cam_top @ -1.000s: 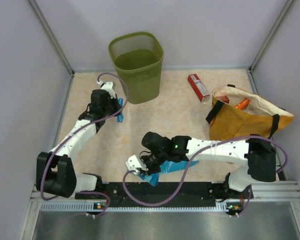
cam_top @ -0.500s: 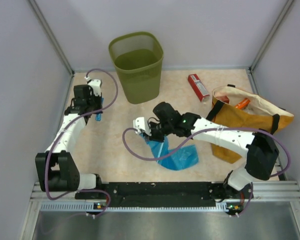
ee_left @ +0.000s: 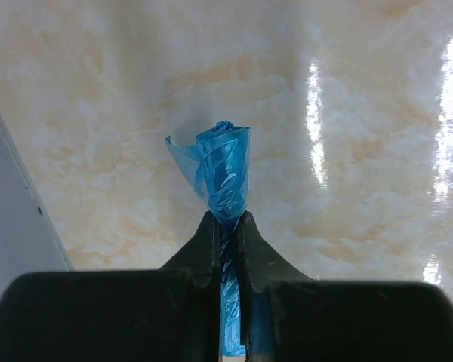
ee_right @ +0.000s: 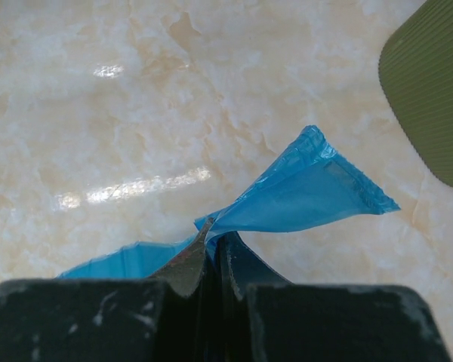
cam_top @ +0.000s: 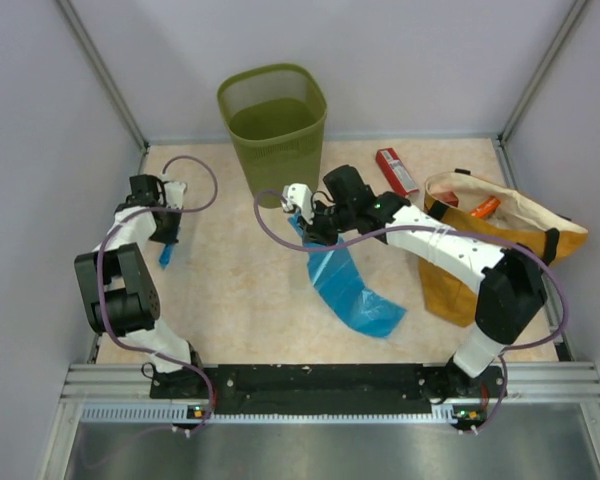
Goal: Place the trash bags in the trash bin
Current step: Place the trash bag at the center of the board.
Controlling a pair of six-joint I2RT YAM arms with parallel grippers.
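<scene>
The olive-green mesh trash bin [cam_top: 274, 135] stands at the back of the table; its base corner shows in the right wrist view [ee_right: 432, 90]. My right gripper [cam_top: 302, 222] is shut on a corner of a long blue trash bag [cam_top: 342, 285], which hangs from it down to the table; the pinched film shows in the right wrist view [ee_right: 302, 196]. The gripper is just in front of the bin's right side. My left gripper [cam_top: 166, 240] at the far left is shut on a small crumpled blue trash bag [ee_left: 225, 173], held above the table.
A flat red box [cam_top: 395, 172] lies right of the bin. A mustard-orange sack with black handles [cam_top: 495, 240] sits at the right with an orange item inside. The grey side wall [ee_left: 15, 226] is close to my left gripper.
My right gripper has lifted the big blue bag from the front of the table up and back toward the bin. My left gripper has swung left with its small bag, away from the bin.
</scene>
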